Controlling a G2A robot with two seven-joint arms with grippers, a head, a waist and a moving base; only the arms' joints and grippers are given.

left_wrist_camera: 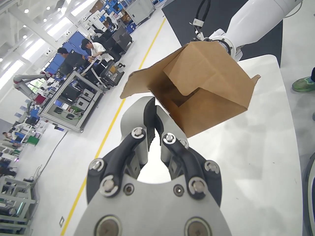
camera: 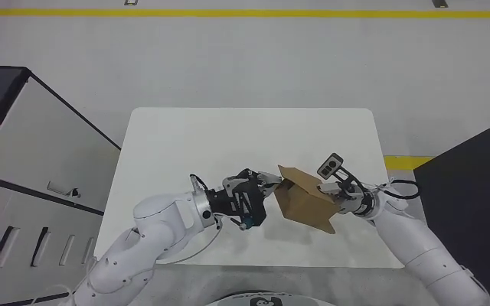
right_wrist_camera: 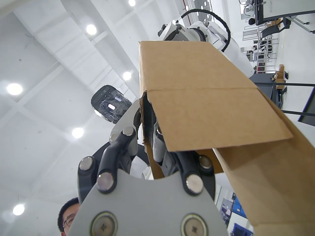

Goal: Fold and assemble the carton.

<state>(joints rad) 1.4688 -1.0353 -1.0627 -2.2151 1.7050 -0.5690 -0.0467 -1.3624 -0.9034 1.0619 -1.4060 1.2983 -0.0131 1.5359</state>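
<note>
The carton sits in the lower centre of the top view, a little right of middle, over the near part of the white table. It is tilted between the two arms. From the left wrist view it looks lifted off the tabletop (I can't be sure its lowest corner isn't grazing it).

The left gripper comes in from the lower left of the top view and meets the box's left corner. In the left wrist view its fingers are drawn narrow, almost together, with the left gripper tips just at the cardboard lip where a loose flap joins the wall. That flap sticks out flat towards the left of the frame. The open end of the carton faces this gripper, and one flap is already bent inward across the upper part of the mouth.

The right gripper holds the opposite end, at the box's right side in the top view. In the right wrist view the right gripper is clamped on a wall of the carton, with the cardboard edge between its pads and a flap draped over one finger.

A yellow floor line runs along the top edge of the top view.
</note>
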